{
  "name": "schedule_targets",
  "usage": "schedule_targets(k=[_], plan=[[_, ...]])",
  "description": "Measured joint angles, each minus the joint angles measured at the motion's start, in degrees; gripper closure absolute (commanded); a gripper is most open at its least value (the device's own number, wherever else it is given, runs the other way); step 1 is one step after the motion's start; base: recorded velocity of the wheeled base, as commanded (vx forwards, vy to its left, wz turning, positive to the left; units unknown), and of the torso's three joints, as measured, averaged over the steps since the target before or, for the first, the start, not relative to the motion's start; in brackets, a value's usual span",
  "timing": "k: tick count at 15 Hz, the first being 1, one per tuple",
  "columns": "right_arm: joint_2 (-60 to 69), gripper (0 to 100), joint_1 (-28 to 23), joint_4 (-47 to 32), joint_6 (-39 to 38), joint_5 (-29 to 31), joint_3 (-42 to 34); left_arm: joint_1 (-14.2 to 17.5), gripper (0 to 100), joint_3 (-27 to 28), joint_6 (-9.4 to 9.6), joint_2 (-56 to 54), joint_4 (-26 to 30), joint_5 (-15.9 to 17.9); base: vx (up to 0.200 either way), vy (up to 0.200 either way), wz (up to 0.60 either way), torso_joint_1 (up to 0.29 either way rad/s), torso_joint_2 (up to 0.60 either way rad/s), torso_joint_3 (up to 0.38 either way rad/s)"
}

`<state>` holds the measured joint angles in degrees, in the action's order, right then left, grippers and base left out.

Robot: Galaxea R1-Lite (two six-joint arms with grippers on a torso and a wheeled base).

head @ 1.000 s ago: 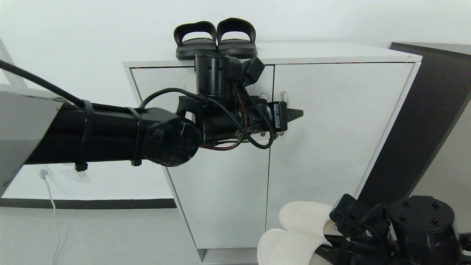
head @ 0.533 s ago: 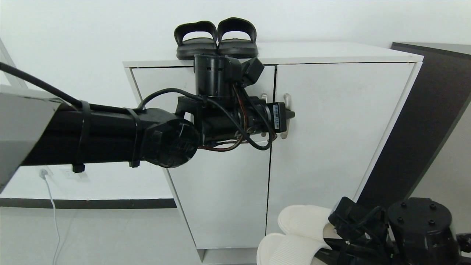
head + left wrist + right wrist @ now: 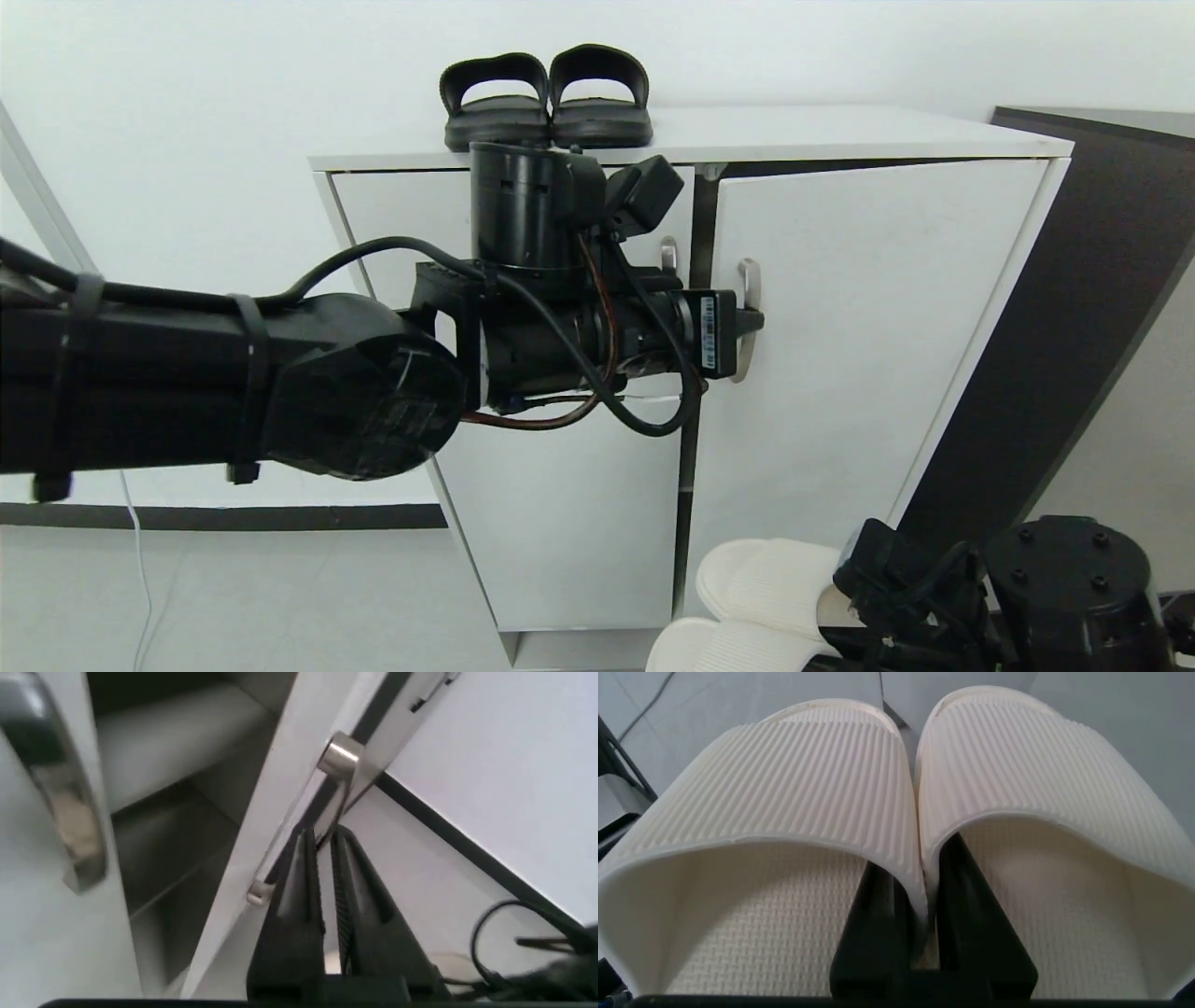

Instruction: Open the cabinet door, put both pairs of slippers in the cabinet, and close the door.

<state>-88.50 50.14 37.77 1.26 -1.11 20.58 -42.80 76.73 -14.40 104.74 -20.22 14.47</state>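
The white cabinet (image 3: 840, 131) has two doors. Its right door (image 3: 840, 355) stands slightly ajar, with a dark gap along its left and top edges. My left gripper (image 3: 752, 322) is shut on the right door's metal handle (image 3: 747, 280); in the left wrist view the fingers (image 3: 304, 873) pinch the handle bar (image 3: 338, 756), and shelves (image 3: 177, 728) show inside. A pair of black slippers (image 3: 546, 98) sits on the cabinet top. My right gripper (image 3: 915, 891) is low at the right, shut on the touching inner walls of the pair of white slippers (image 3: 906, 793) (image 3: 766, 579).
The left door (image 3: 560, 485) is closed, its handle (image 3: 668, 254) just behind my left wrist. A dark panel (image 3: 1055, 327) flanks the cabinet on the right. A white wall and grey floor (image 3: 233, 597) lie to the left, with a cable (image 3: 140, 560) hanging down.
My left gripper closed on the right door's handle and drew back, swinging the door a little open. The right arm with the white slippers has barely moved.
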Motion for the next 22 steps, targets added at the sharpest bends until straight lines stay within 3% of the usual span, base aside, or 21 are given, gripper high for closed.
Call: schedule_targets(k=[5, 10, 15, 19, 22], plan=[[0.0, 100, 0.3, 0.0, 0.0, 0.0, -0.2, -1.0, 100, -5.0, 0.37, -4.7, -2.5, 0.0, 0.000, 0.000, 0.00, 0.000, 0.00, 0.000], [0.1, 100, 0.3, 0.0, 0.1, 0.1, -0.3, 2.4, 100, -7.7, -1.41, -5.7, -7.4, 0.6, 0.000, 0.000, 0.00, 0.000, 0.00, 0.000], [0.1, 100, 0.6, 0.0, 0.1, 0.3, -0.3, 4.1, 100, -4.7, -2.86, -3.4, -7.4, 3.7, 0.000, 0.000, 0.00, 0.000, 0.00, 0.000], [0.1, 100, 1.7, -0.1, 0.2, 0.5, -1.0, 4.3, 100, 0.3, -4.97, 1.0, -7.4, 3.8, 0.000, 0.000, 0.00, 0.000, 0.00, 0.000], [0.1, 100, 1.9, -0.1, 0.2, 0.4, -1.3, 4.3, 100, 1.7, -5.36, 3.5, -7.3, 3.8, 0.000, 0.000, 0.00, 0.000, 0.00, 0.000]])
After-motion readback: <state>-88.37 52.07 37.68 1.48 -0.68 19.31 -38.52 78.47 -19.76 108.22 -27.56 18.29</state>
